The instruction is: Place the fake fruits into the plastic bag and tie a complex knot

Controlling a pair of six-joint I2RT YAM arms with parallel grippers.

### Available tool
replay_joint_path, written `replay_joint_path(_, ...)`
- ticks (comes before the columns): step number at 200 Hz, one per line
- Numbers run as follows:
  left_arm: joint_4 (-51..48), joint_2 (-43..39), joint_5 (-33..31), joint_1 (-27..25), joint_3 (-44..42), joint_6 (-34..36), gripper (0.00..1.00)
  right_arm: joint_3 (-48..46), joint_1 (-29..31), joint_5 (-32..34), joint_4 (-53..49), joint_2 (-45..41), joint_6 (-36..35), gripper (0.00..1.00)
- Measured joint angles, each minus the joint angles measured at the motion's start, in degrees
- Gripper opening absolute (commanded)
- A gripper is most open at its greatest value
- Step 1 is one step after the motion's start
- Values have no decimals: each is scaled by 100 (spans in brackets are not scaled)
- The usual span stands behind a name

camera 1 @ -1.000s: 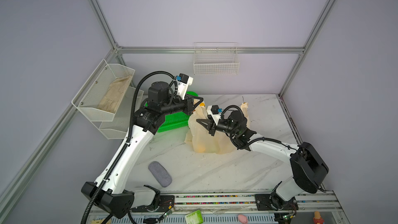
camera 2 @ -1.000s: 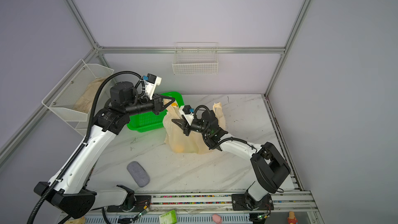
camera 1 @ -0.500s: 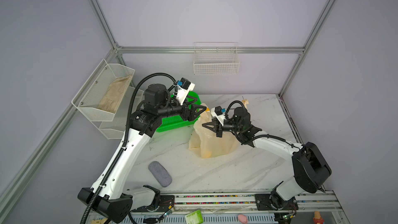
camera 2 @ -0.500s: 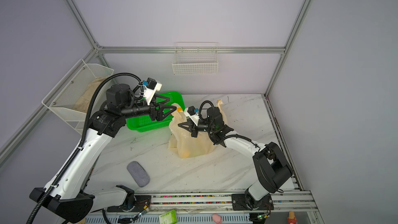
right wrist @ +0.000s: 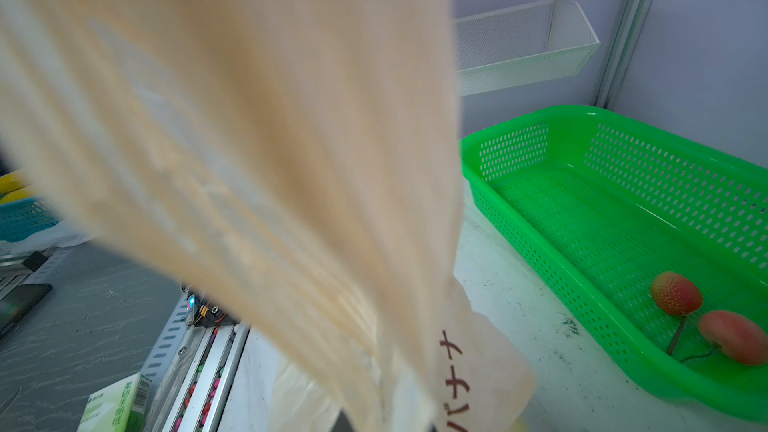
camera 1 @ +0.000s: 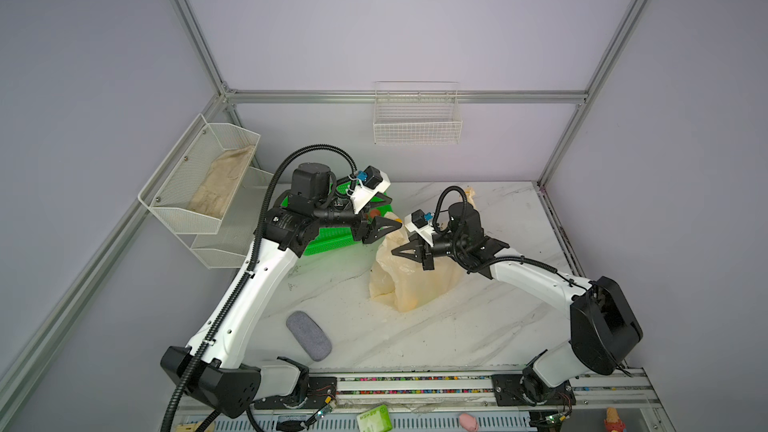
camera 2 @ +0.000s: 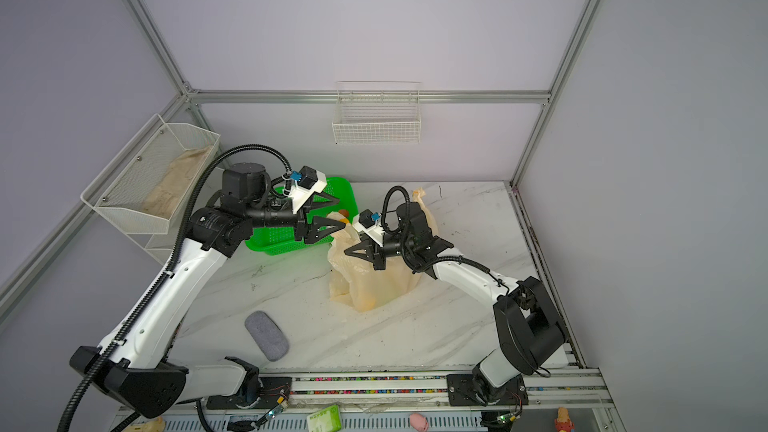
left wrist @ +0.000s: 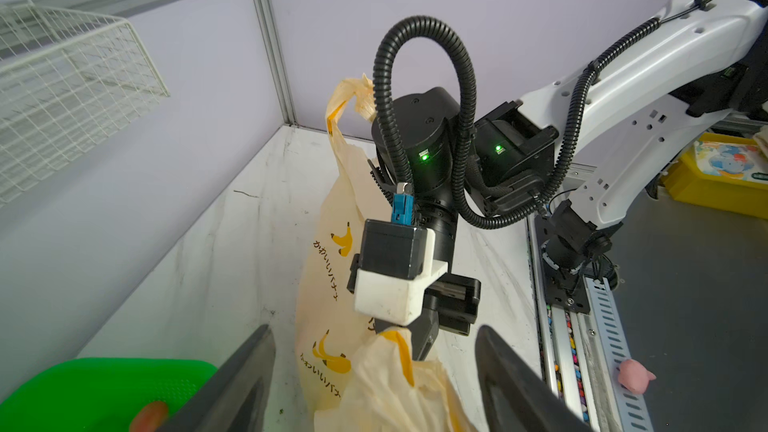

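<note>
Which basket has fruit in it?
The green perforated basket: two red stemmed cherries lie in it. The wire basket and mesh basket are white, wall-mounted.

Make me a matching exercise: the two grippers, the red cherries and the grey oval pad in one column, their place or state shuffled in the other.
1. left gripper
2. right gripper
3. pair of red stemmed toy cherries
4. grey oval pad

A. lying on the white marble table
B. jaws apart
C. inside the bright green perforated plastic basket
D. shut on the thin pale orange plastic bag

Pairs: 1-B, 2-D, 3-C, 4-A.
</note>
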Motion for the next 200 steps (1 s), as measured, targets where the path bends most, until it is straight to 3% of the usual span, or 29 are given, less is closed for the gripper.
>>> replay_joint_path(28,-105,304,267,-9,0,81,41,0,-15,2,-70,-4,-22,0)
replay_joint_path(40,-94,334,328,-17,0,15,20,0,-15,26,-92,-7,-20,0)
replay_joint_path(47,-66,337,352,-28,0,-42,11,0,-15,92,-114,-17,-20,7)
replay_joint_path(62,109,304,319,-57,-11,-330,0,-2,-15,424,-177,-101,-13,21)
replay_joint_path(79,498,201,55,-120,-133,-911,0,-103,-20,1014,-195,-387,72,38)
replay_joint_path(120,1290,-297,-914,-393,-990,-2590,0,-857,87,1902,977,-1309,890,57)
replay_joint_path(126,1373,-348,-1038,-448,-1091,-2806,0,-946,170,2017,1189,-1366,1036,68)
replay_joint_path(133,1456,-382,-1161,-501,-1178,-3029,0,-1032,313,2212,1427,-1394,1167,72)
replay_joint_path(168,1698,-417,-1550,-614,-1320,-3858,0,-1165,1095,3416,2216,-1338,1755,71)
replay_joint_path(200,1845,-444,-1650,-621,-1320,-4347,0,-1137,1585,5001,2516,-1088,2006,64)
